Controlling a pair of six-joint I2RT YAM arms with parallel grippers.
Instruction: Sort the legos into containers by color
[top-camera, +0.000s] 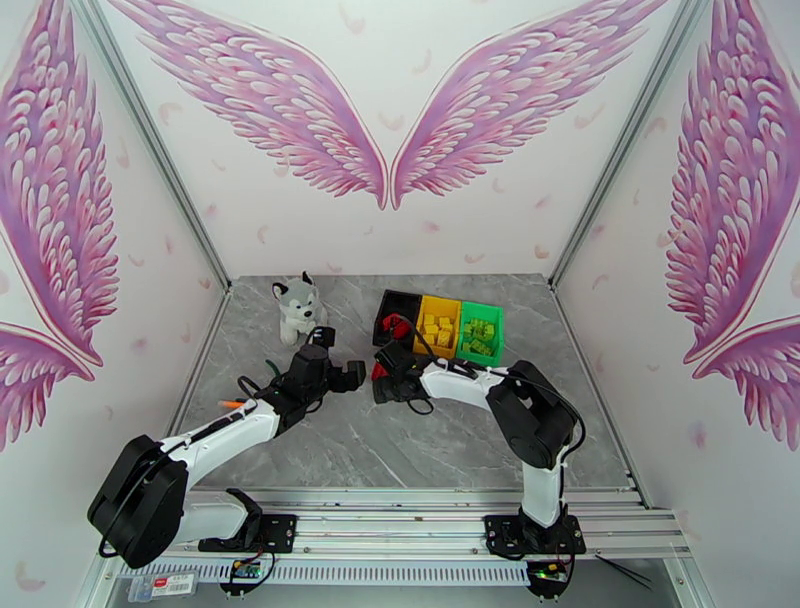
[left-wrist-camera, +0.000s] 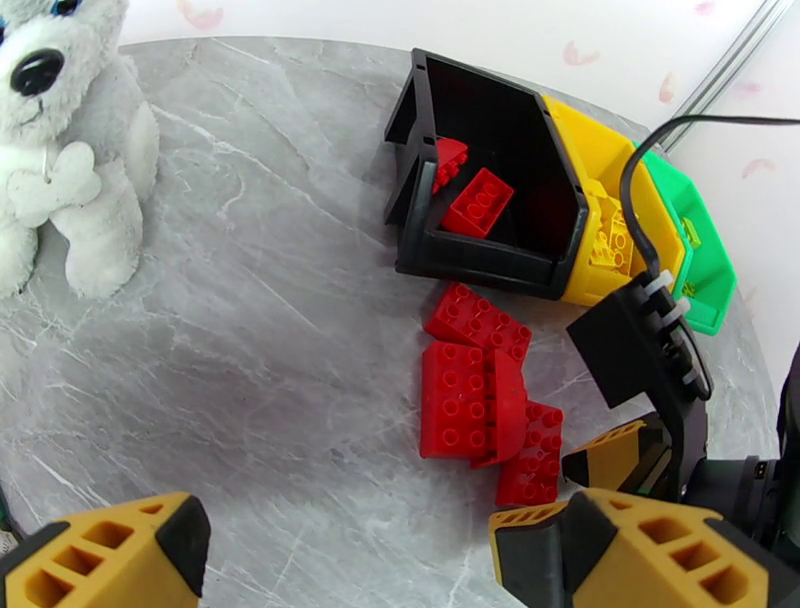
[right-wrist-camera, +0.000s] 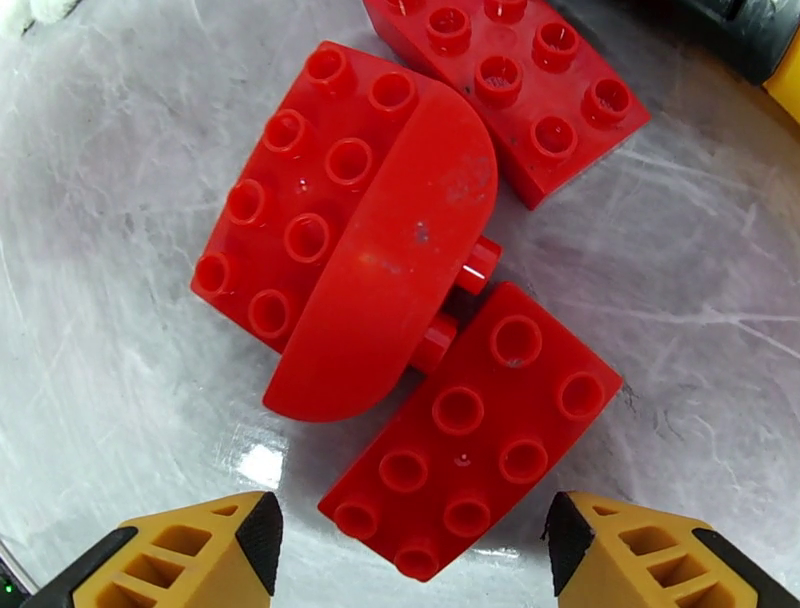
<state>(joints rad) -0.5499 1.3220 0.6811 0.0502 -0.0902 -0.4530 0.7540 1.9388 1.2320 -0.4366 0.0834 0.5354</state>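
Several red legos (right-wrist-camera: 470, 440) lie in a cluster on the grey table just in front of the black bin (left-wrist-camera: 500, 262). One of them is a round-topped piece (right-wrist-camera: 385, 270) lying on its side against a flat brick (right-wrist-camera: 270, 220). My right gripper (right-wrist-camera: 410, 550) hangs open directly over this cluster (top-camera: 380, 371), holding nothing. My left gripper (left-wrist-camera: 350, 560) is open too, a little to the left of the cluster (left-wrist-camera: 470, 395). Two red bricks (left-wrist-camera: 478, 202) sit in the black bin. The yellow bin (top-camera: 437, 326) holds yellow bricks and the green bin (top-camera: 480, 333) holds green ones.
A plush husky (top-camera: 297, 305) sits at the back left of the table, left of the bins. The right arm's cable (left-wrist-camera: 632, 170) arches over the yellow bin. The enclosure walls stand close behind the bins.
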